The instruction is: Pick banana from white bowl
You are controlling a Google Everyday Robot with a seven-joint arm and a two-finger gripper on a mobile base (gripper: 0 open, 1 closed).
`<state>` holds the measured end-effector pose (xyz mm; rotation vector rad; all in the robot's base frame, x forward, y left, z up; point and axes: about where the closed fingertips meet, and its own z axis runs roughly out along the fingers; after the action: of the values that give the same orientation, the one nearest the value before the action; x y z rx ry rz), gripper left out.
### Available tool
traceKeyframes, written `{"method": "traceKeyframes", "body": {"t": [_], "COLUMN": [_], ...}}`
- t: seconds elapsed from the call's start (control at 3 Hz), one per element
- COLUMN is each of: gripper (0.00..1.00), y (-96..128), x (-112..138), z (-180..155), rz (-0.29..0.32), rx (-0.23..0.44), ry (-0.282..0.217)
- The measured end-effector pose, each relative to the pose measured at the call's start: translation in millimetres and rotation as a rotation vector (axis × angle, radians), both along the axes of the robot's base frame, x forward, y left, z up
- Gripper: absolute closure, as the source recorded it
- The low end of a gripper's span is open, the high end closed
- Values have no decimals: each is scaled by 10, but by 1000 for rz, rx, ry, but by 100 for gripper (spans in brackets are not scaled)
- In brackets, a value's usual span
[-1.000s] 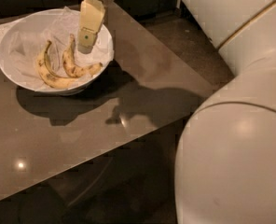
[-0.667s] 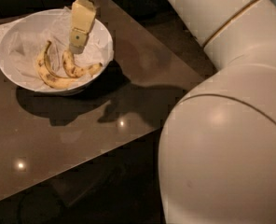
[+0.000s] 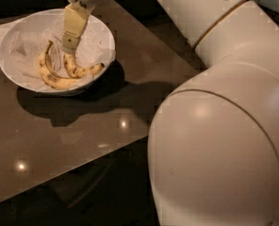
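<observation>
One banana (image 3: 81, 71), hooked and speckled, lies in the white bowl (image 3: 103, 34) just below our pincer (image 3: 69, 45). Whether the pincer is clenched, we cannot tell.

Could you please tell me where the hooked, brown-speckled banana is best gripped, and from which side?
I'd grip the hooked, brown-speckled yellow banana at its upper limb near the bend, coming straight down from above: it lies flat on the paper in the wide white bowl, beside the longer crescent banana. The cream gripper hangs over that limb.
</observation>
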<state>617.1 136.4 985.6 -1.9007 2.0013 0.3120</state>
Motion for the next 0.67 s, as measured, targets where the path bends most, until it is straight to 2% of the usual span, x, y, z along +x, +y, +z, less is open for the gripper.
{"method": "traceKeyframes", "body": {"t": [0.33,0.67], "gripper": [40,34], "y": [108,174], "x": [78,154], "z": [-100,-199], "rz": [-22,-47], "rx": [-6,-19], "ry": [26,52]}}
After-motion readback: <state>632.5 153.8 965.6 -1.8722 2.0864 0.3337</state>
